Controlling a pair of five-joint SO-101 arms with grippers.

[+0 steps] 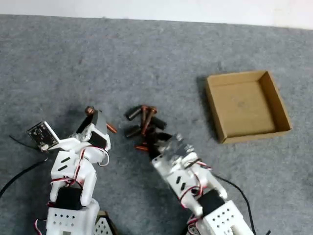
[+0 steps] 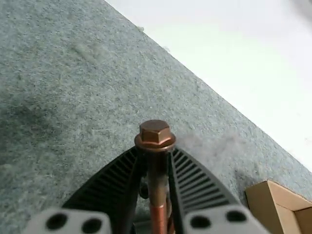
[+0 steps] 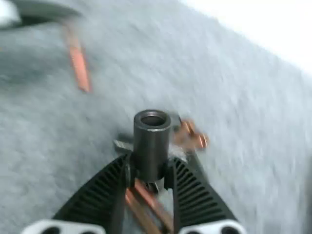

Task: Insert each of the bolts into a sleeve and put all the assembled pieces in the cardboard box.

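My left gripper (image 2: 155, 158) is shut on a copper bolt (image 2: 155, 135) and holds it by the shank, with the hex head sticking out past the fingertips. From above, this bolt (image 1: 100, 120) hangs left of the pile. My right gripper (image 3: 150, 168) is shut on a dark sleeve (image 3: 151, 141), whose open bore faces outward. In the high view the right gripper (image 1: 157, 140) sits at the near edge of a pile of bolts and sleeves (image 1: 142, 121). Loose copper bolts (image 3: 146, 207) lie under the held sleeve. The cardboard box (image 1: 247, 105) stands empty to the right.
Grey carpet covers the table. One corner of the box (image 2: 282, 207) appears in the left wrist view. The bolt held by the left arm (image 3: 78, 63) appears far off in the right wrist view. Open carpet lies between the pile and the box.
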